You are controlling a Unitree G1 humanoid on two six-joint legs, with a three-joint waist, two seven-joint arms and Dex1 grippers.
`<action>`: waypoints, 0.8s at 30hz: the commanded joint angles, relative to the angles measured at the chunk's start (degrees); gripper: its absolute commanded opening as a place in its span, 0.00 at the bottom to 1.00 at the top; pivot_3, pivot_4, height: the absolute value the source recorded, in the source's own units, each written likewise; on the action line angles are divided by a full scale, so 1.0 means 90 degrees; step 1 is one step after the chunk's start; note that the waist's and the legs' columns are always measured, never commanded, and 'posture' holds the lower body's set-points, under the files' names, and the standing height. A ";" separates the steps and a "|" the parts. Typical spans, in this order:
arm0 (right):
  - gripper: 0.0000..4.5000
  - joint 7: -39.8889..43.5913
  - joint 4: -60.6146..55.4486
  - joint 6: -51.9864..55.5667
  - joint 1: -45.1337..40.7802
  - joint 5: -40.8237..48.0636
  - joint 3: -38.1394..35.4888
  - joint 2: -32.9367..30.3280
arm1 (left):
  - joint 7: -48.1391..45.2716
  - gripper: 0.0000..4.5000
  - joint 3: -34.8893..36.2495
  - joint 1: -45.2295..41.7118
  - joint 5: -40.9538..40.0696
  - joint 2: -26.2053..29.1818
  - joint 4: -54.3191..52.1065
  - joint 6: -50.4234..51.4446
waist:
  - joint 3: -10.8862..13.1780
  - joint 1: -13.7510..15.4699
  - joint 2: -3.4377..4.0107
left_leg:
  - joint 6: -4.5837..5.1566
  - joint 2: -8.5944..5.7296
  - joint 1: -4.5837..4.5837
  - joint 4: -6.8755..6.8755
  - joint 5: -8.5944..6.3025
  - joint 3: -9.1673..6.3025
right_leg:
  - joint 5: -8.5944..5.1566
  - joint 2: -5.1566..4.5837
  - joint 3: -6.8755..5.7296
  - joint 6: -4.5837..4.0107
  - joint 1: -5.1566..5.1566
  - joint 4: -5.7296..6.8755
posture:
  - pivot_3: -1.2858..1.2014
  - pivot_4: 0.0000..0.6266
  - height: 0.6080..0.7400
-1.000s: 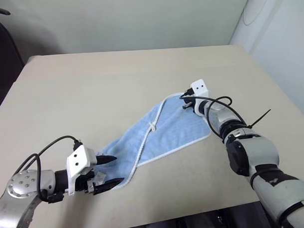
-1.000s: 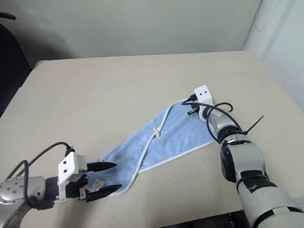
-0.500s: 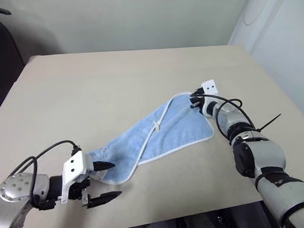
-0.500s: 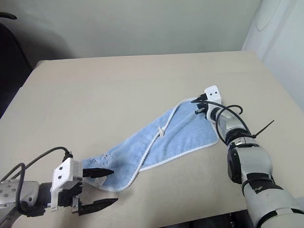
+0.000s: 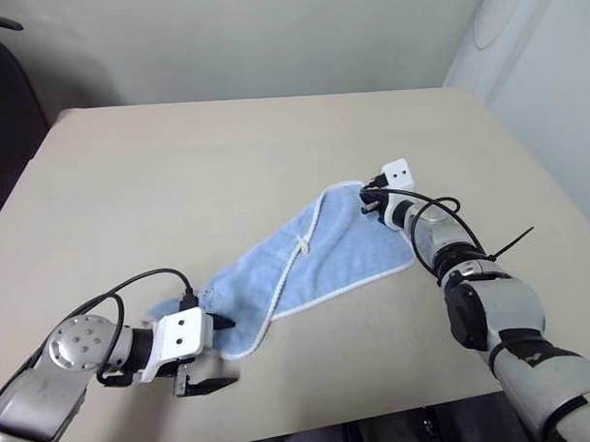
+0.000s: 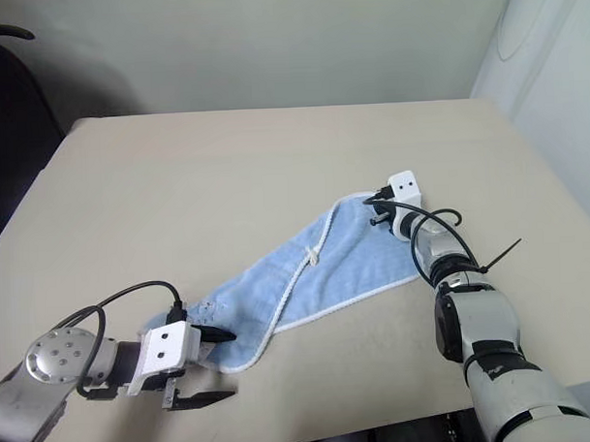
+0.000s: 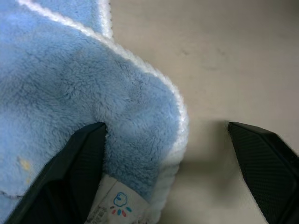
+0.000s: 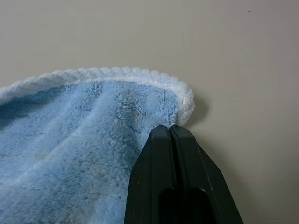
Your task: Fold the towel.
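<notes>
The light blue towel (image 5: 316,254) with white edging lies crumpled in a diagonal band across the beige table (image 5: 225,165), its white loop (image 5: 298,245) near the middle. My left gripper (image 5: 220,355) is open at the towel's near-left corner: one finger (image 7: 84,154) presses on the cloth beside the small white label (image 7: 117,205), the other finger (image 7: 261,158) stands over bare table beyond the edging. My right gripper (image 5: 369,201) is shut on the far-right corner of the towel (image 8: 93,121), with its fingertips (image 8: 170,135) pinched just inside the white edging.
The table's near edge (image 5: 312,424) runs just below my left gripper. A dark chair (image 5: 5,105) stands off the table's far-left corner. A pale wall (image 5: 542,86) rises along the table's right side.
My left gripper has sunk and rolled, and it now straddles the towel's near corner with one finger on the cloth. The right gripper has kept its hold on the far corner, barely shifting.
</notes>
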 commanded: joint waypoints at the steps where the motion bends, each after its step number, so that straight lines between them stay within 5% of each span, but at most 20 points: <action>1: 0.00 0.0068 -0.0292 -0.0110 0.0054 0.0116 0.0021 0.0059 | -0.0048 0.71 -0.0311 -0.0040 0.0079 -0.0105 0.0132 0.0001 | -0.0003 -0.0001 0.0006 | 0.0000 0.0000 0.0000 0.0000 0.0000 0.0001 | 0.0000 -0.0001 0.0000 0.0000 0.0001 0.0000 | 0.52 0.24 1.00; 10: 0.00 0.0114 -0.0491 -0.0026 0.0245 0.0163 0.0081 0.0129 | -0.0014 0.01 0.0163 -0.0028 -0.0381 -0.0216 0.0175 0.0067 | -0.0006 -0.0044 0.0011 | -0.0003 0.0001 0.0001 -0.0006 -0.0006 0.0004 | -0.0001 0.0013 0.0000 -0.0002 -0.0002 -0.0009 | 0.52 0.24 1.00; 24: 0.00 0.0602 -0.1253 -0.0054 0.0439 0.0427 -0.0014 -0.0312 | 0.1137 0.01 0.2817 0.0032 -0.3871 -0.1111 -0.0627 0.2650 | -0.0005 -0.0049 0.0013 | -0.0012 0.0003 0.0000 -0.0004 -0.0002 0.0005 | -0.0001 0.0013 -0.0002 -0.0002 -0.0002 -0.0007 | 0.52 0.24 1.00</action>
